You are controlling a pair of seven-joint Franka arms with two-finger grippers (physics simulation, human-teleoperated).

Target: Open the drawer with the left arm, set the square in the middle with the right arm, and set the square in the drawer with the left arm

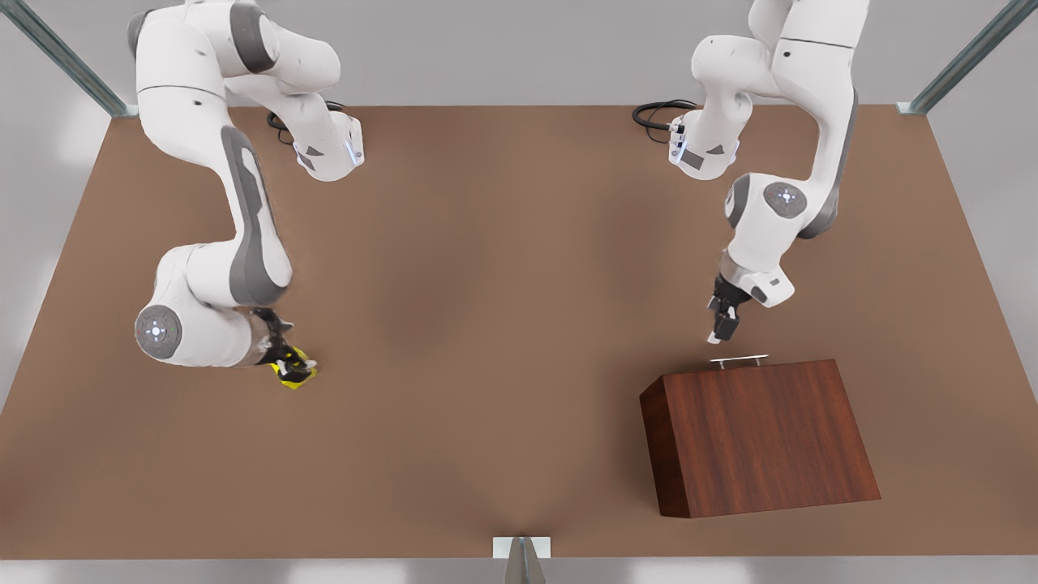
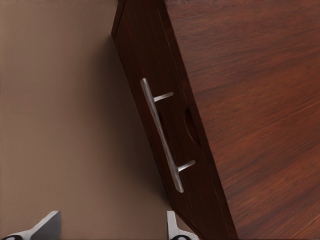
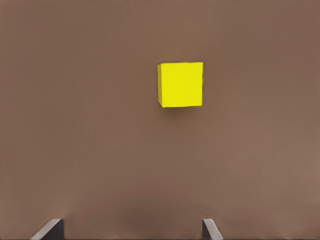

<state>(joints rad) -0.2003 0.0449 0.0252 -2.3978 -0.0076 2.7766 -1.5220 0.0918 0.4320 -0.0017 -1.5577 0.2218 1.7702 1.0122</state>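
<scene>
Brown surface (image 1: 503, 324) fills the room from wall to wall, with both arms reaching down over it.

On the front view's right hangs the left claw (image 1: 722, 323). It is just above the handle (image 1: 739, 360) and does not touch it yet. In its wrist view the two fingertips (image 2: 45, 227) stand wide apart with nothing between them. The handle (image 2: 162, 135) is a thin silver bar on the drawer (image 2: 160, 125), which is shut flat in the cabinet (image 1: 758, 438). The bar's long line runs along the drawer front, so the fingers have to close across it, one on each side. This arm is the one near the drawer.

On the front view's left is the right claw (image 1: 293, 367), low over the square (image 1: 297, 375). Its fingertips (image 3: 50, 229) are open too, and hold nothing. The square (image 3: 180, 84) sits flat on the surface, a bit ahead of the claw and to one side of its gap. The middle (image 1: 486, 349) is well apart from it, toward the cabinet.
</scene>
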